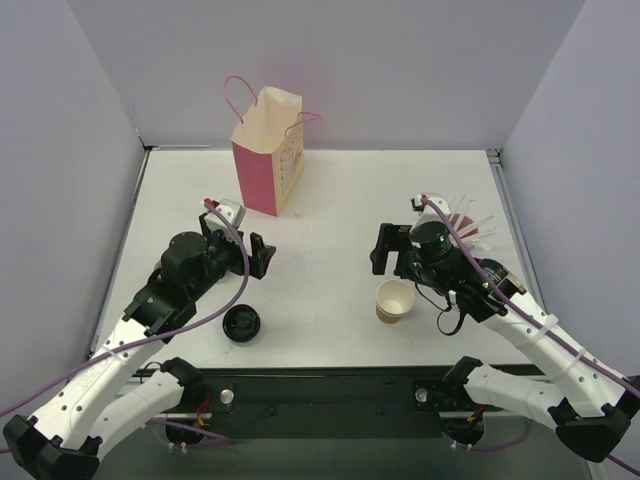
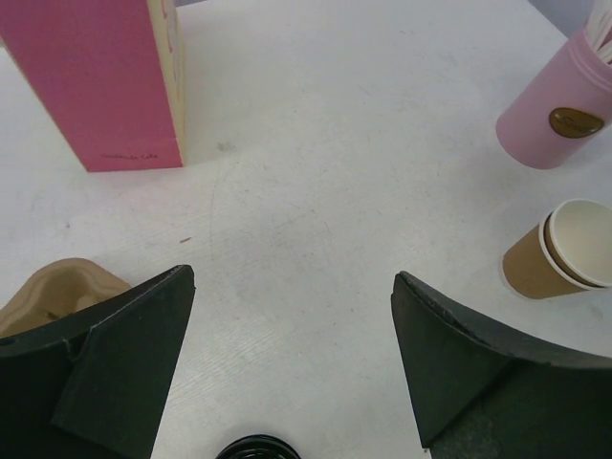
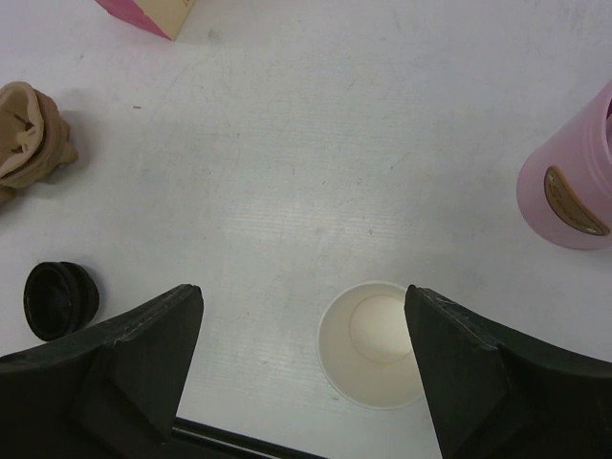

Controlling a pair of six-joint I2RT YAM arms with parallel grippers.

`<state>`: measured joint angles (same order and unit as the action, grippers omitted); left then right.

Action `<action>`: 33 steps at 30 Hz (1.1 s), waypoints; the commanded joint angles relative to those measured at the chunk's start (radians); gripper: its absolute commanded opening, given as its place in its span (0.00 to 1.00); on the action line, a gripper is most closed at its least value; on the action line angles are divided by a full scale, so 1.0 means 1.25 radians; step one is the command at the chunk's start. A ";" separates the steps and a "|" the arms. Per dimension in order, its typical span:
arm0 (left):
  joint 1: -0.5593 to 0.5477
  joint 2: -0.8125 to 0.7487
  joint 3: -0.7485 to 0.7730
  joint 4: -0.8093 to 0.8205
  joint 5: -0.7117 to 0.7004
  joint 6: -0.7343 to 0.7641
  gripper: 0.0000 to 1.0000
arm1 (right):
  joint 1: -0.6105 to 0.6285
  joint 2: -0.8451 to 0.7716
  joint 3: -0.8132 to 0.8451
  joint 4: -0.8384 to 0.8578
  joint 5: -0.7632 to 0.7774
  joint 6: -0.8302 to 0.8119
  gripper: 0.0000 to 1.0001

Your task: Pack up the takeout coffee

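Top external view: left tool [image 1: 262,252] and right tool [image 1: 386,250] both gape wide, empty. Cups stand unlidded, lid [image 1: 242,323] loose on worktop [image 1: 330,200]; lidding judged next, before bagging.

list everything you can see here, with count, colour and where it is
paper bag: 1, pink and cream, far side, left of centre
paper cups: 2, nested, brown, cream inside, no lid, by the right arm
lid: 1, black, loose on the table near the left arm
canister: 1, pink, right side
moulded pulp piece: 1, tan, under the left arm
table: 1, white
left gripper: 1, black, open, empty
right gripper: 1, black, open, empty
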<state>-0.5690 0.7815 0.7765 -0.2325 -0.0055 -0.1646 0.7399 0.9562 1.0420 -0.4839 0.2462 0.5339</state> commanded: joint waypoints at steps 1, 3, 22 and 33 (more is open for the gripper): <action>-0.001 0.026 0.096 0.002 -0.081 0.031 0.92 | -0.004 -0.020 0.021 -0.044 -0.023 -0.042 0.89; -0.001 0.069 0.128 -0.013 -0.112 0.041 0.92 | -0.005 -0.021 0.014 -0.055 0.000 -0.047 0.88; 0.001 0.197 0.162 -0.051 -0.131 0.046 0.91 | -0.099 0.046 -0.125 -0.163 0.031 0.026 0.43; -0.017 0.165 0.103 -0.026 -0.099 0.057 0.91 | -0.106 0.098 -0.172 -0.149 0.048 0.049 0.34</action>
<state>-0.5781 0.9981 0.8867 -0.3107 -0.1585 -0.1139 0.6163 1.0595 0.8463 -0.6544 0.2577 0.5758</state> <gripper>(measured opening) 0.912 0.354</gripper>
